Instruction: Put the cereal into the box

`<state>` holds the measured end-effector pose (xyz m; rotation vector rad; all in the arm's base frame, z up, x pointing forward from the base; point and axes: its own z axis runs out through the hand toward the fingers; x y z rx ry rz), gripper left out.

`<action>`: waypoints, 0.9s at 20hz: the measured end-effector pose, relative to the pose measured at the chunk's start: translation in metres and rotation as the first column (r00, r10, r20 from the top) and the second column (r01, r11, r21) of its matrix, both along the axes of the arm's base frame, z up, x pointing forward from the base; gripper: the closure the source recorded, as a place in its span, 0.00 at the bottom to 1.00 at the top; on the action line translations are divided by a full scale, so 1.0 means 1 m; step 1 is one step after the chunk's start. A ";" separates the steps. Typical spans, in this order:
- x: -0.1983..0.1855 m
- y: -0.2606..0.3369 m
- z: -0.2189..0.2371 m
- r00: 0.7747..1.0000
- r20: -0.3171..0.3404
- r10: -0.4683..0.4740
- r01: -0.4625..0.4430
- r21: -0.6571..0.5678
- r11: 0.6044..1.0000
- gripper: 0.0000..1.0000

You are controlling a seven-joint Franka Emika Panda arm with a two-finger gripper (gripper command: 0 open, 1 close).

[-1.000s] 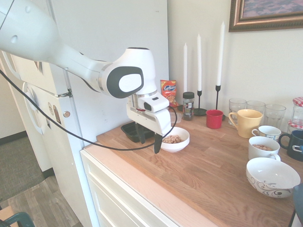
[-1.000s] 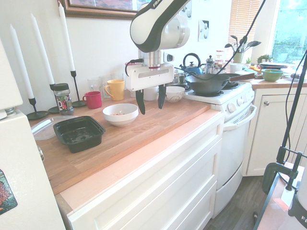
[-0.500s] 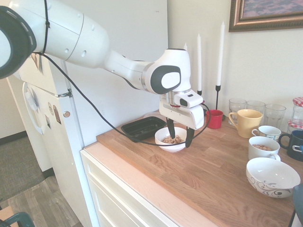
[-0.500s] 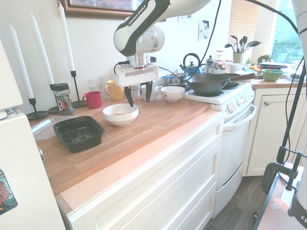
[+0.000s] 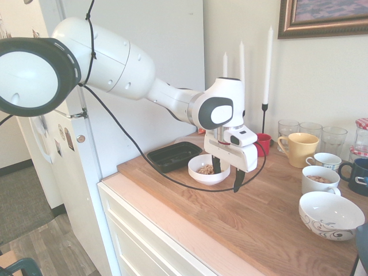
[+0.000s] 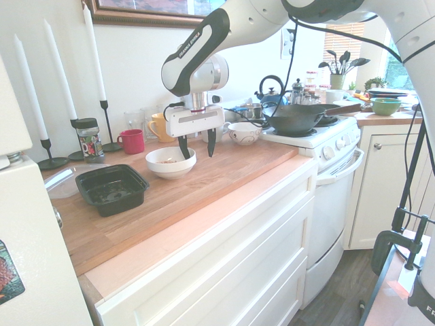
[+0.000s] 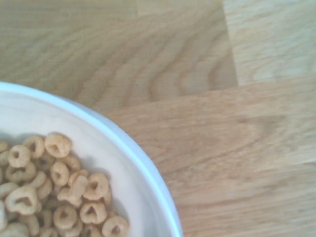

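Only "FRANKA EMIKA" reads on the arm (image 6: 192, 42); end effector (image 6: 197, 145) spread above cereal (image 7: 54, 190).

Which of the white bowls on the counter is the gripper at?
The plain white bowl holding cereal, beside the black box; the patterned bowl sits far off, near the stove.

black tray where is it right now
In the second exterior view the shallow black rectangular plastic tray sits empty on the wooden counter, left of the white bowl of cereal, near the fridge end.
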<state>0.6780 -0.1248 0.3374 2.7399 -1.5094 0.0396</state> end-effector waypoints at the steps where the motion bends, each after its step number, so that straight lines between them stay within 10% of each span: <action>1: 0.001 0.000 -0.001 1.000 0.000 0.000 0.000 0.000 1.000 0.00; 10: 0.005 0.003 -0.012 1.000 -0.004 -0.006 0.006 0.028 1.000 0.00; 11: 0.006 0.005 -0.013 1.000 -0.003 -0.004 0.004 0.031 1.000 1.00; 18: 0.008 0.006 -0.017 1.000 0.014 -0.008 0.007 0.098 0.995 1.00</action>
